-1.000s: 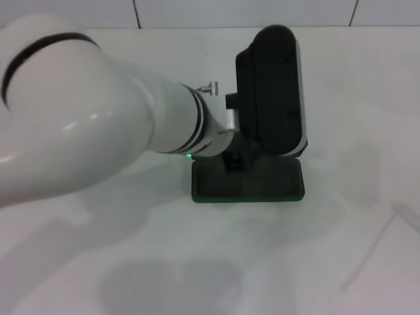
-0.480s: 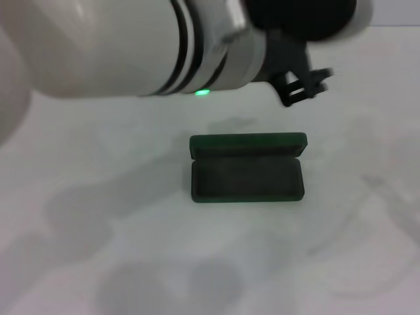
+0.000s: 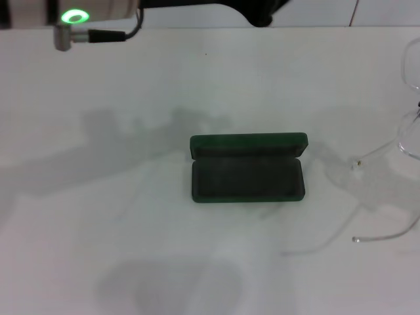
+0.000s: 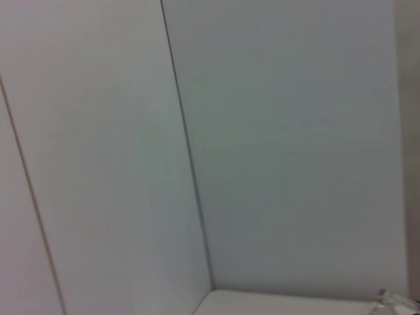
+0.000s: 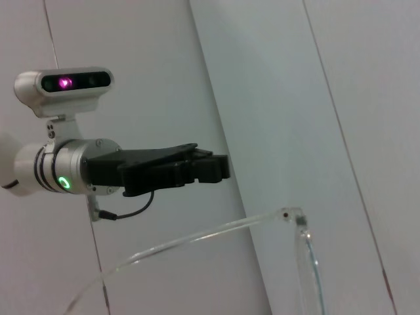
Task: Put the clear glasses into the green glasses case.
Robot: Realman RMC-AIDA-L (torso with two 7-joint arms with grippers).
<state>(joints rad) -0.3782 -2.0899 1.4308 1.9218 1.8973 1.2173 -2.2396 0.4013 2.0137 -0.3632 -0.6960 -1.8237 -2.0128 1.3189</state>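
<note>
Case: I found one green case (image 3: 248, 168) lying open near the middle of the tabletop (image 3: 98, 249), lid back, dark lining bare, nothing inside.
Glasses: one clear pair (image 3: 400, 157) hung at the right edge of the head view, lifted clear of the tabletop and well apart from the case; two thin arms trailed down toward the surface.
Right gripper: not visible in any view. Its wrist camera showed a clear arm of the glasses close by, so I judged the pair to be held on that side, but I could not tell how the gripper stood.
Left gripper (image 5: 197, 169): raised high over the middle of the back edge, away from the case; in the right wrist view its fingers looked drawn together, holding nothing.
Progress: I judged the case opened and the glasses picked up; carrying across and placing inside remained.
Count: one case, one pair of glasses.
</note>
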